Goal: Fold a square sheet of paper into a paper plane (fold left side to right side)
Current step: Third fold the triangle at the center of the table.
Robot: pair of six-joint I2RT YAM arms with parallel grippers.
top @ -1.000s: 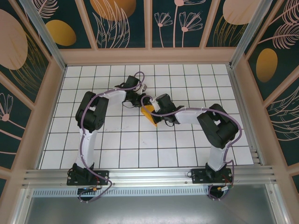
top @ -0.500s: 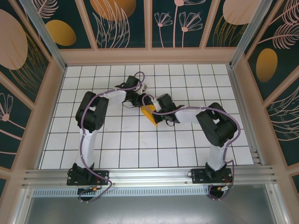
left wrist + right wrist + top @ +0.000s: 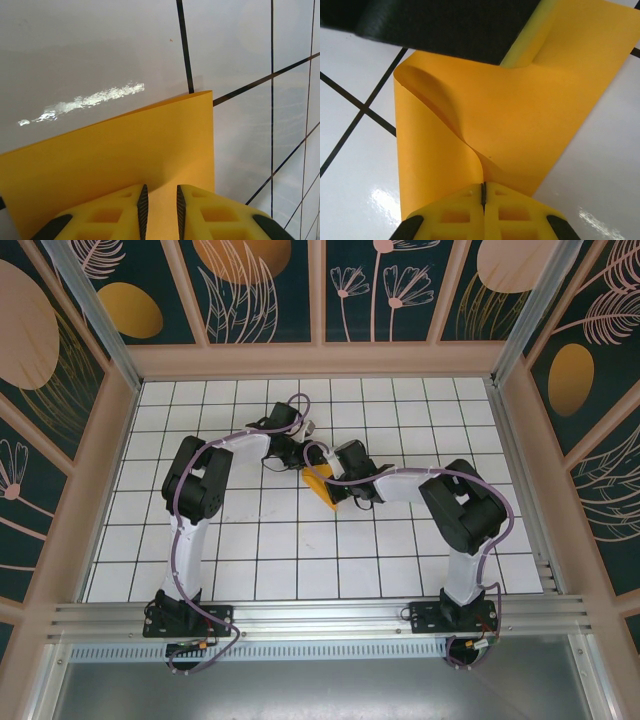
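Observation:
The square sheet of paper (image 3: 321,487) is orange-yellow and lies partly folded on the white tiles between the two grippers. In the right wrist view the paper (image 3: 520,115) curls up into a raised loop, and my right gripper (image 3: 483,186) is shut on its lifted edge. In the left wrist view the paper (image 3: 115,145) lies flat under my left gripper (image 3: 159,189), whose fingers stand a narrow gap apart over it, with one corner of the sheet showing beyond. From above, the left gripper (image 3: 301,461) is at the sheet's far end and the right gripper (image 3: 334,483) at its right side.
The left gripper's dark finger (image 3: 450,25) crosses the top of the right wrist view, close over the paper. White tiled floor (image 3: 250,530) spreads around the sheet. Walls with a floral pattern (image 3: 90,410) close in the work area on three sides.
The right gripper has stayed almost in place with the pinched paper edge. The left arm has barely moved.

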